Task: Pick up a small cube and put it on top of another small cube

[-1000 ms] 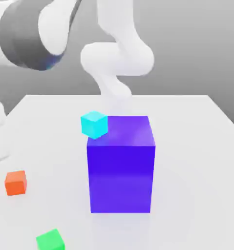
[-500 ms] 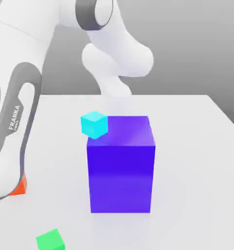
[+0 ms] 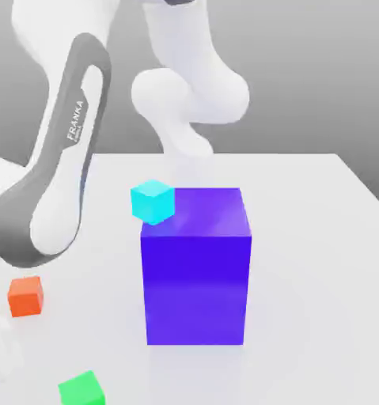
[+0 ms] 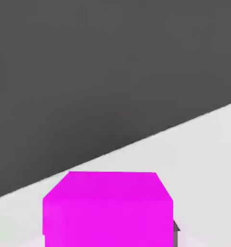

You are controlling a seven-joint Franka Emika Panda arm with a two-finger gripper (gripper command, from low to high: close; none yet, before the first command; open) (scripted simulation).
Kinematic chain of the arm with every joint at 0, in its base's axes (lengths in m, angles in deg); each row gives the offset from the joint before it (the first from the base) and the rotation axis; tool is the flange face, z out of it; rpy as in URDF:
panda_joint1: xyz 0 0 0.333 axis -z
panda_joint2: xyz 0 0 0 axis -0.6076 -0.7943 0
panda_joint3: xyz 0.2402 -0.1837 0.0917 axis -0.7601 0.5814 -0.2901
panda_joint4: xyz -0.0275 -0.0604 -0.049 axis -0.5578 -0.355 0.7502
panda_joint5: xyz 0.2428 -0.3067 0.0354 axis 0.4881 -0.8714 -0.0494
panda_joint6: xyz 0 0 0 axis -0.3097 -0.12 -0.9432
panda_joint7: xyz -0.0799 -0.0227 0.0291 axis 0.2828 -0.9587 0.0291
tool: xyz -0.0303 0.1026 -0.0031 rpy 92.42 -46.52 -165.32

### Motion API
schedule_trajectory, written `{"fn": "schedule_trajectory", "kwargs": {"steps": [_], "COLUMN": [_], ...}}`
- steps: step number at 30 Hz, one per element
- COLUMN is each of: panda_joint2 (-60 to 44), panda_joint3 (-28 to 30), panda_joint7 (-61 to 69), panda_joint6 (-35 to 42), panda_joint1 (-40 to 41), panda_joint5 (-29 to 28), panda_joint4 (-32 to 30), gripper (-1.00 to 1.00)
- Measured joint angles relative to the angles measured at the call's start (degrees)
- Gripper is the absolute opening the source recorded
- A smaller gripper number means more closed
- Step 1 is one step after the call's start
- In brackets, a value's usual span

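Magenta cube (image 4: 107, 212), exterior view's far left: clenched in gripper (image 4: 110, 236); uneven pinch could let it slip | orange cube (image 3: 25, 297), then green cube (image 3: 82, 390): low carry could knock either | cyan cube (image 3: 153, 202), by blue block's (image 3: 195, 289) top: brushing arm could dislodge it

i'm looking into a simulated lab-like scene: a white robot arm (image 3: 54, 158) marked "franka" over a plain white desk (image 3: 319, 277), plain-coloured blocks on it, and a bare grey backdrop (image 3: 319, 71) behind.
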State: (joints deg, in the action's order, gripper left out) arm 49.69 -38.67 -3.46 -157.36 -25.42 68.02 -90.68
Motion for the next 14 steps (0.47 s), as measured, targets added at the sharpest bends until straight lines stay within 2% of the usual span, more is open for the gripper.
{"fn": "schedule_trajectory", "kwargs": {"steps": [6,10,11,14], "panda_joint2": [8.27,2.89,1.61,1.61], "panda_joint3": [-3.10,-4.78,-5.08,-5.08], "panda_joint7": [3.03,4.97,5.26,5.26], "panda_joint6": [-1.70,-7.96,-9.18,-9.18], "panda_joint1": [-4.48,-4.22,-4.03,-4.03], "panda_joint5": [-3.07,-1.35,-0.98,-0.98], "panda_joint4": [-9.59,-10.52,-10.48,-10.48], "gripper": [-1.00,-1.00,1.00,1.00]}}
